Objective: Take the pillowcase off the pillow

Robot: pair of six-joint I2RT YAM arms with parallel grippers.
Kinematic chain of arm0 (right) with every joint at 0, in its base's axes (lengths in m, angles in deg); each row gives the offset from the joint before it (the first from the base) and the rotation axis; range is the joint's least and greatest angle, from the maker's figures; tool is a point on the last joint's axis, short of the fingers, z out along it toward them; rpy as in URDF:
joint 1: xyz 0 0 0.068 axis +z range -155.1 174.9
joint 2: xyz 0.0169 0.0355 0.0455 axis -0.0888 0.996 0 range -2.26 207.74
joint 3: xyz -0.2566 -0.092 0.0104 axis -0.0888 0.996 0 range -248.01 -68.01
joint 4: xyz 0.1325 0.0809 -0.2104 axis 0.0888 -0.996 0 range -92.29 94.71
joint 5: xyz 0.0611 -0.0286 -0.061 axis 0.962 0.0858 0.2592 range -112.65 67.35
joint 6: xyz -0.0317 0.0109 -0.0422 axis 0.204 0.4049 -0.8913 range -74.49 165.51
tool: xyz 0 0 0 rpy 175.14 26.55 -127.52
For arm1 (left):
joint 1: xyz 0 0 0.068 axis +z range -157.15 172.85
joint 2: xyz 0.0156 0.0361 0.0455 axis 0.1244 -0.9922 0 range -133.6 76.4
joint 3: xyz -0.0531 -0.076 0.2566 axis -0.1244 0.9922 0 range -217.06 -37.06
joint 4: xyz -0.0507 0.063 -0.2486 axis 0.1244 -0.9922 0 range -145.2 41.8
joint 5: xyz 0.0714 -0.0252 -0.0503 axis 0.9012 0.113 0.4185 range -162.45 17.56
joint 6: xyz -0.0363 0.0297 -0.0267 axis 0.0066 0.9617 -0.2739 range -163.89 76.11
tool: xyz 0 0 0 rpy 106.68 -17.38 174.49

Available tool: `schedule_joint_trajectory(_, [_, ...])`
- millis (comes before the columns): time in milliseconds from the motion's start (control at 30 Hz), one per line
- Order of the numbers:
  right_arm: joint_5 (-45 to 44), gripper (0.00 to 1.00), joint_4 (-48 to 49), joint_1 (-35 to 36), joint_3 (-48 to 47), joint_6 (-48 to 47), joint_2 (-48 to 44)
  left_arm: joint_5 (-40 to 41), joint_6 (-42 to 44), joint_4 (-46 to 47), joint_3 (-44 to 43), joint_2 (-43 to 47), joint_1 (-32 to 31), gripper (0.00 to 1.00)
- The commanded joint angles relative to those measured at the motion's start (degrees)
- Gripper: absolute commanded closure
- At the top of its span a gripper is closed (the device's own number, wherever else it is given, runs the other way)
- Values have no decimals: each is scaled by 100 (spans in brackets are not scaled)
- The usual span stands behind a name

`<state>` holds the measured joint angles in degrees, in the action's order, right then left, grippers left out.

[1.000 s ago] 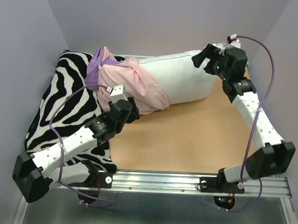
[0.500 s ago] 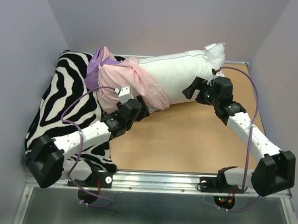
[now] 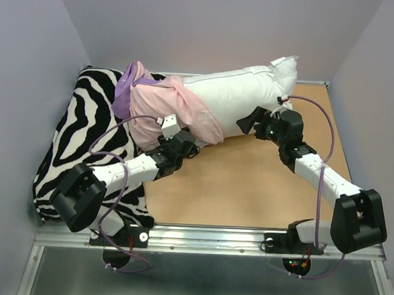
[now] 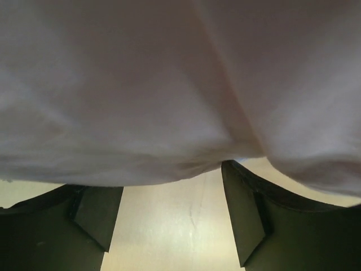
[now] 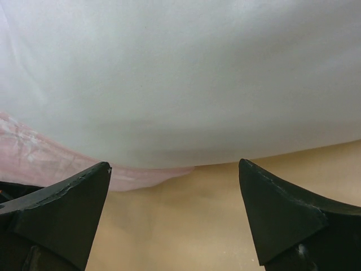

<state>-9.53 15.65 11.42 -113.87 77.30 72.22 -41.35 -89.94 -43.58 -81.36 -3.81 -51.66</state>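
**Pillow half out of its case, both grippers open at its near side**

The pillow (image 3: 246, 94) lies along the back of the table (image 3: 248, 186). Its long axis runs left to right and slants away, so the bare white end points at the far right corner. The other end points left and rests on the zebra cushion (image 3: 85, 132).

The pillowcase (image 3: 169, 110) covers only that left half. It is bunched up and mostly shows its pale pink inside, with a knot of purple at the far left tip. Its open edge crosses the pillow about midway, and everything to the right of that edge is plain white.

The left gripper (image 3: 190, 147) sits low at the near edge of the pink fabric, close to the tabletop. Its wrist camera shows the fingers (image 4: 96, 212) spread apart. Bare table shows between them and the pink cloth sags down onto their tips, but nothing is pinched.

The right gripper (image 3: 251, 120) is up against the near side of the bare white part, just right of the case's edge. Its fingers (image 5: 62, 209) are also spread wide and hold nothing. The white bulge of the pillow fills the view just beyond them, and a strip of pink hem shows at the lower left.
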Motion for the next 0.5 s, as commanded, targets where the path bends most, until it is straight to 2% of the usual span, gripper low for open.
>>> schedule_joint_trajectory(0, [94,0,892,10,104,90,163,459,341,364,-422,-39,83,41])
schedule_joint_trajectory(33, [94,0,953,19,139,108,242,459,411,373,-466,-65,109,57])
schedule_joint_trajectory(133, [76,0,1103,10,157,126,418,512,614,355,-668,-162,162,82])
schedule_joint_trajectory(167, [94,0,1208,19,209,134,514,521,649,329,-729,-162,206,97])
schedule_joint_trajectory(200, [102,0,1270,10,245,160,550,503,727,329,-756,-162,215,100])
schedule_joint_trajectory(467, [-90,0,1358,10,429,178,647,-287,1132,65,-905,654,92,100])
